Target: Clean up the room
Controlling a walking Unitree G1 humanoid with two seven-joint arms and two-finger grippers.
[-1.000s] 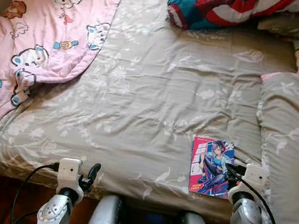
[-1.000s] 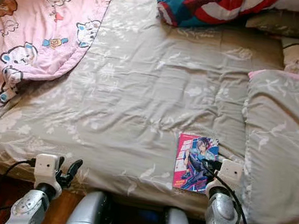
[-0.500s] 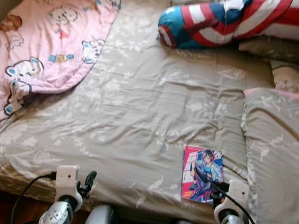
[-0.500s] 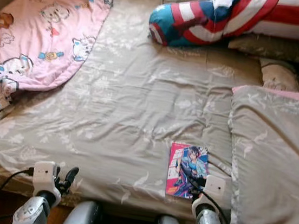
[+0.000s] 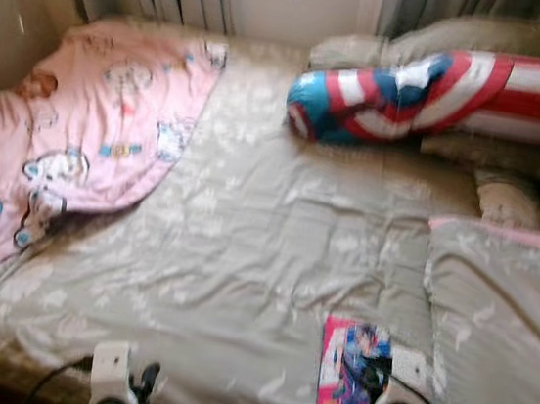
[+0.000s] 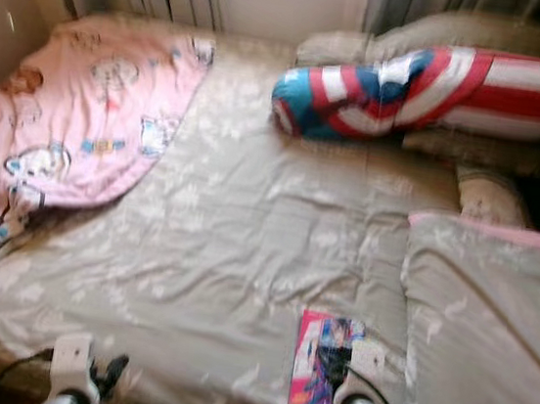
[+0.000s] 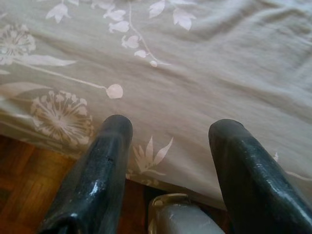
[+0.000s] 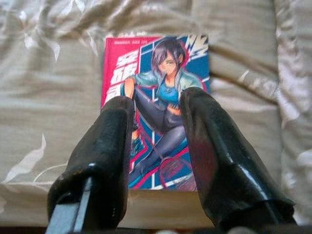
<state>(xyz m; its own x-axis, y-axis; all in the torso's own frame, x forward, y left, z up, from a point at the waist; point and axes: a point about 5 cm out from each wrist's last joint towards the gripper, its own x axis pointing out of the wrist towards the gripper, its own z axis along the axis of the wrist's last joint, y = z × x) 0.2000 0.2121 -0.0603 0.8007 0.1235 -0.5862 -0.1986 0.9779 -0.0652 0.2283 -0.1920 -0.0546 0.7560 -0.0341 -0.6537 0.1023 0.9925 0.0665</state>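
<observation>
The right gripper (image 8: 156, 146) is seen low over the near edge of the bed (image 5: 245, 248), its two black fingers (image 8: 105, 161) spread apart with nothing between them. Directly beneath and ahead of those fingers a book (image 8: 158, 107) is laid flat on the grey floral sheet (image 8: 44, 117), cover up, a comic figure printed on it. The book's long axis is run straight away from the gripper, almost in line with the fingers' own reach, so the near short edge is presented to the tool. The fingers are set over the lower half of the cover, one toward each long side; whether the pads are touching it cannot be told.

From the head views the same is read, though blurred: the book (image 5: 353, 370) lies just ahead of the right wrist, near the bed's front edge, with the folded grey quilt (image 5: 501, 329) close on its outer side.

The left gripper (image 7: 168, 146) is held far off along the same edge, fingers also parted, over bare sheet and a strip of wooden floor (image 7: 24, 185). The right arm is plainly the nearer one, so the pick-up is judged to be its job.

Further out, a pink blanket (image 5: 70, 148) and a striped bolster (image 5: 431, 94) are left on the bed.
</observation>
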